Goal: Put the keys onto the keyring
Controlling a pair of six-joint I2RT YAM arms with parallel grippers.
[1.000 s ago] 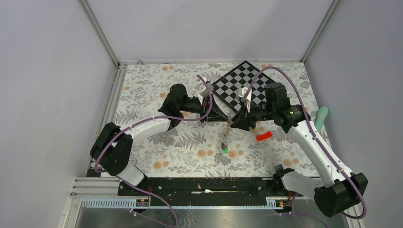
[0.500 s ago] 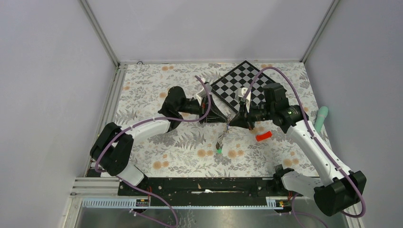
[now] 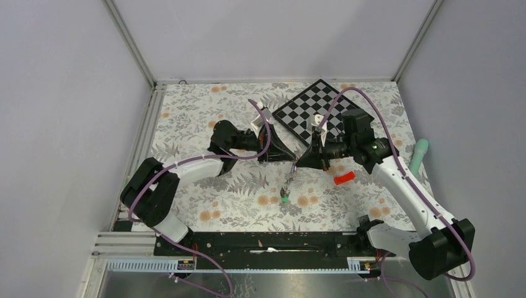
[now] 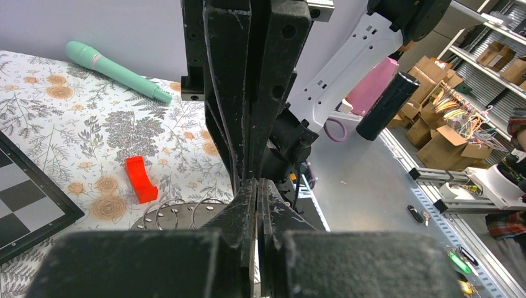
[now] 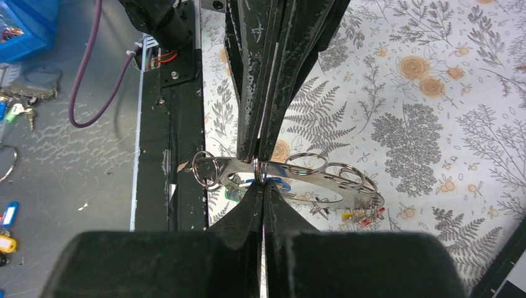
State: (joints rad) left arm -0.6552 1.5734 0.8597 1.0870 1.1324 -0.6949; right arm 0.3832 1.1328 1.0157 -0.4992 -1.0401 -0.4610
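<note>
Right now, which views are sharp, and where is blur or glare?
Top external view: soft even light, sharp, no hard shadows. Left wrist view: the black left tool near the lens is blurred; the red plastic block behind is clear. Right wrist view: bright glare on the grey flat metal keyring; the black right tool is dark and soft.

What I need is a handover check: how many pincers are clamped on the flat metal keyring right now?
2. The left pincer and the right pincer are both shut on the flat grey metal keyring, meeting at one spot from opposite sides. Neither is hidden.
</note>
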